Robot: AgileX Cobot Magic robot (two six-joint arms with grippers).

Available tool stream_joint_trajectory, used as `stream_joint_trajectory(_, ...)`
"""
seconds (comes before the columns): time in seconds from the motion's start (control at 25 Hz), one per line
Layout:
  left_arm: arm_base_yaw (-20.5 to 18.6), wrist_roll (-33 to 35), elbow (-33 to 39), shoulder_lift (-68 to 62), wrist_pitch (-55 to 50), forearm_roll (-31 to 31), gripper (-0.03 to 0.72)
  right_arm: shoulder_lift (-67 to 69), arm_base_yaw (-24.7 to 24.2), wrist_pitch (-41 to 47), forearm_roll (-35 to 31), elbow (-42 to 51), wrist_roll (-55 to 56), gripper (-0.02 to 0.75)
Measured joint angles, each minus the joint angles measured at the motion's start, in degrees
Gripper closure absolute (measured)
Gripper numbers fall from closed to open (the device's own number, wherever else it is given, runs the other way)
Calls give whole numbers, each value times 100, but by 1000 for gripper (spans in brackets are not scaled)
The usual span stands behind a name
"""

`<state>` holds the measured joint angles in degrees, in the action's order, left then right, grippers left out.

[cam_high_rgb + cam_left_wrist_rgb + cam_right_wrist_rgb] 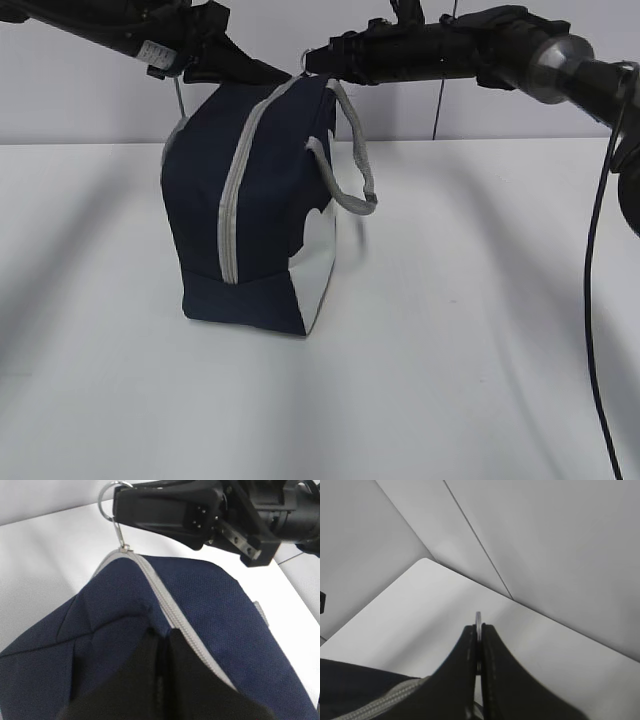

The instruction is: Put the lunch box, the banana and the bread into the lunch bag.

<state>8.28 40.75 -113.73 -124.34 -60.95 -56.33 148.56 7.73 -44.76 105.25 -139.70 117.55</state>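
Note:
The dark navy lunch bag stands upright on the white table, and its grey zipper is closed along its whole visible length. My right gripper is shut on the metal ring pull at the top end of the zipper; it also shows in the left wrist view, with the ring. My left gripper is shut, pinching the bag's fabric beside the zipper on top. The lunch box, the banana and the bread are out of view.
A grey strap handle hangs over the bag's white side panel. The white table runs back to a pale wall. A black cable hangs at the right edge.

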Motion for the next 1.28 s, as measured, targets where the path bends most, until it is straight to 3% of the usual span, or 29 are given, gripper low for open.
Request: stream_joint_trajectory(1.28,0,373,0,-22,-256,-91,673,753,0,171,-176,-53,298,754)
